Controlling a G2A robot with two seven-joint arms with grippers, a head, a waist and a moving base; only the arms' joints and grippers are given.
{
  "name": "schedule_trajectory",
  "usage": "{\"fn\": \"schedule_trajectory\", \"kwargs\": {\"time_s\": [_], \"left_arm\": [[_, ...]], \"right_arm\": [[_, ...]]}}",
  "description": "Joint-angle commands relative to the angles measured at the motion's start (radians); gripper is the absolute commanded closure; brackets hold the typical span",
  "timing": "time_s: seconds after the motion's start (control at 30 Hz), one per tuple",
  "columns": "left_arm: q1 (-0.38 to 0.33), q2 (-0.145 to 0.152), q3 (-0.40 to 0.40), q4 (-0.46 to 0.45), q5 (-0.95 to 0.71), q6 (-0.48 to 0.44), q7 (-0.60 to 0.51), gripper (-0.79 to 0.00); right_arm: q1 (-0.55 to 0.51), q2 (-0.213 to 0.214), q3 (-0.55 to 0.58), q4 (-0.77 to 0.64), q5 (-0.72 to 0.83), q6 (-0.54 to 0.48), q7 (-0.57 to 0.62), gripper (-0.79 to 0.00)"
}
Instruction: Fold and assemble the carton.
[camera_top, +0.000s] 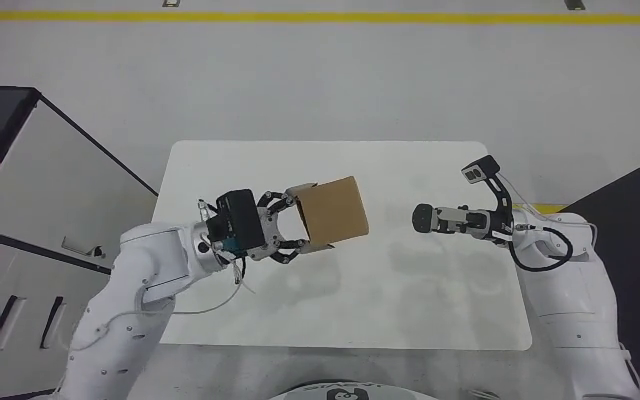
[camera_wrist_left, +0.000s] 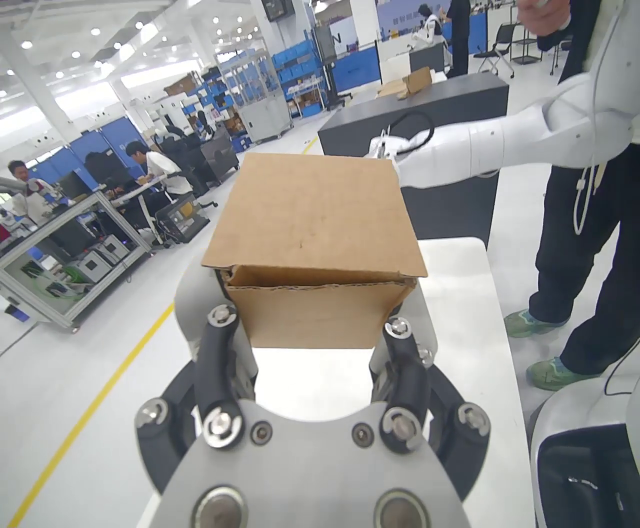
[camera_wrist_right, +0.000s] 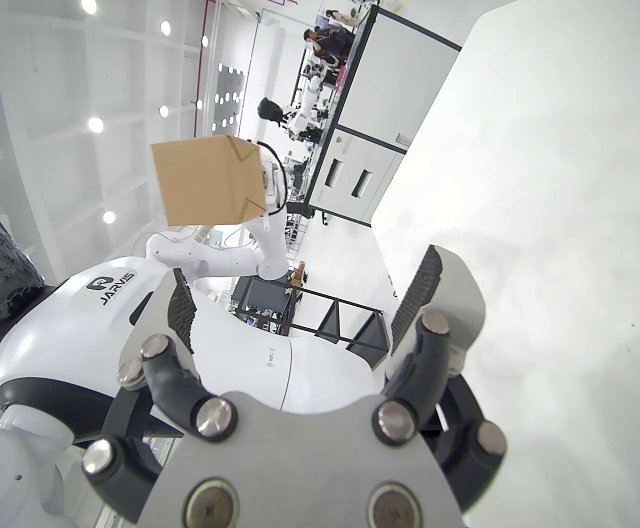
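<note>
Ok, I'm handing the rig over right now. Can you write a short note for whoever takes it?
Left hand: shut on the carton, fingers either side of its near end, holding it over the table.
Right hand: open, empty, over the table's right side, pointing at the carton, apart from it.
Done: carton squared into a box; the end facing the right hand looks folded shut.
Left: the flap at the left hand's end is not yet tucked; close it.

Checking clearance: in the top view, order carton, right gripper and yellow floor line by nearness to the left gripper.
1. carton, held in the left gripper.
2. right gripper, across the table.
3. yellow floor line, beyond the table.
</note>
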Motion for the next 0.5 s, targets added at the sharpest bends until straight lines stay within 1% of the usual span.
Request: {"fn": "schedule_trajectory", "kwargs": {"time_s": [0.0,0.07,0.2,0.47], "left_arm": [[-0.043,0.006,-0.029,-0.045,-0.056,-0.013,-0.085,0.000],[-0.074,0.011,-0.047,-0.073,-0.137,-0.011,-0.149,0.000],[-0.127,0.023,-0.073,-0.129,-0.253,0.016,-0.317,0.000],[-0.127,0.023,-0.073,-0.129,-0.253,0.016,-0.317,0.000]], "right_arm": [[0.000,0.000,0.000,0.000,0.000,0.000,0.000,-0.785],[0.000,0.000,0.000,0.000,0.000,0.000,0.000,-0.785],[0.000,0.000,0.000,0.000,0.000,0.000,0.000,-0.785],[0.000,0.000,0.000,0.000,0.000,0.000,0.000,-0.785]]}}
